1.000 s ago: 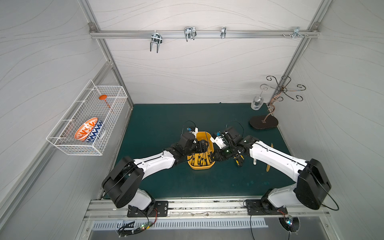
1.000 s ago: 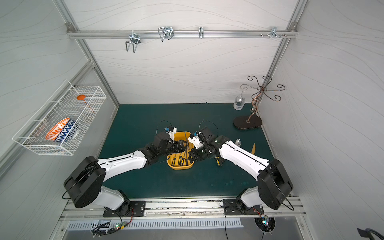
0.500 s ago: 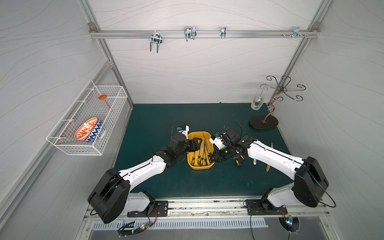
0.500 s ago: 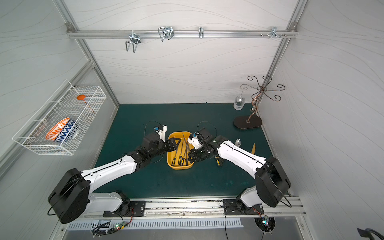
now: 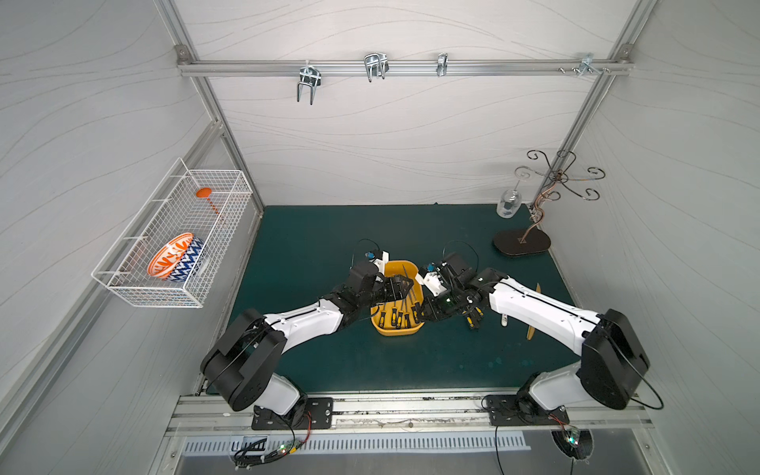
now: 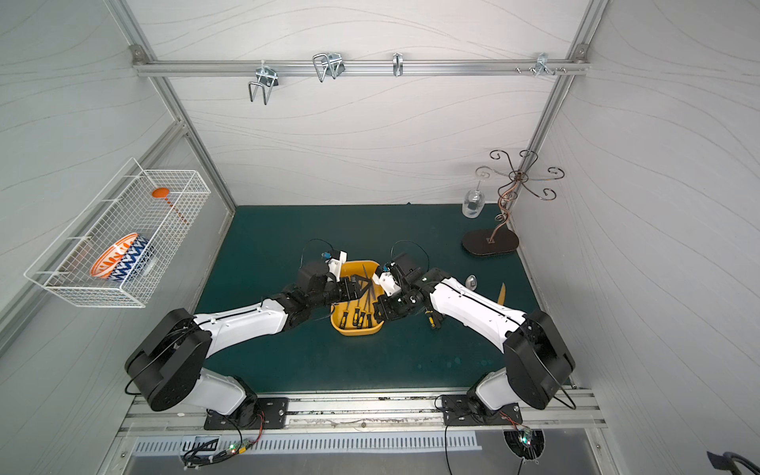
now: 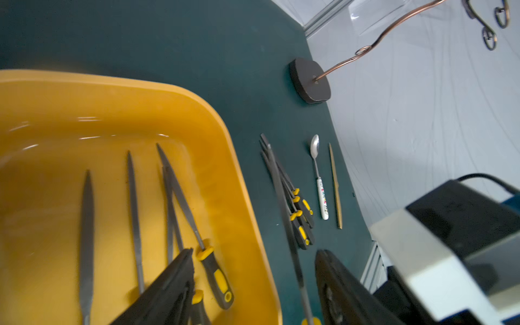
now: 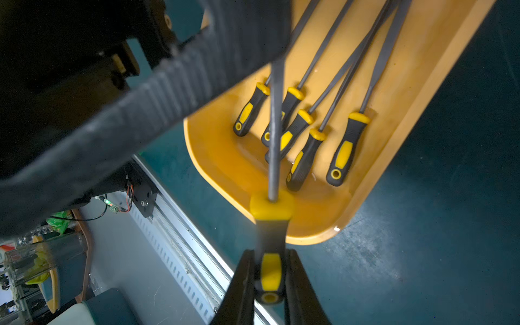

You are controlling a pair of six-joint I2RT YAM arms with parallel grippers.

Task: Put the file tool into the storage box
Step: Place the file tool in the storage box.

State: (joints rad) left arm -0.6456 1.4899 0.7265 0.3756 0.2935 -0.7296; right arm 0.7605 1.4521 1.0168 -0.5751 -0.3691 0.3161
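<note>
Right end effector [image 8: 269, 263] is clamped tight on the slim grey steel file [image 8: 272, 225] with the black-and-yellow rubbery handle, pinching it right at the butt of that handle. The blade runs straight out ahead of those fingers, above one end of the shallow yellow plastic storage box [image 8: 225, 166]. So the steel file is in the air, not in the box yet.

Facing it, the left end effector [image 7: 254, 259] stands wide open, one ribbed black finger on each side of the blade. As far as I can tell, neither is pressing on it. Beneath both end effectors, five matching files [image 8: 304, 157] lie in the box already, handles bunched at one end. Just behind the right end effector, beside its wrist, a cluster of loose files [image 7: 301, 216] waits on the green desk [image 7: 197, 42].

Now, handling: this looks a light, rigid tool with no flex, but it is long and thin, so a pinch at the very end lets the tip swing. The toothed blade is narrow and hard. The soft handle is the better hold, nearer its yellow collar for balance.
</note>
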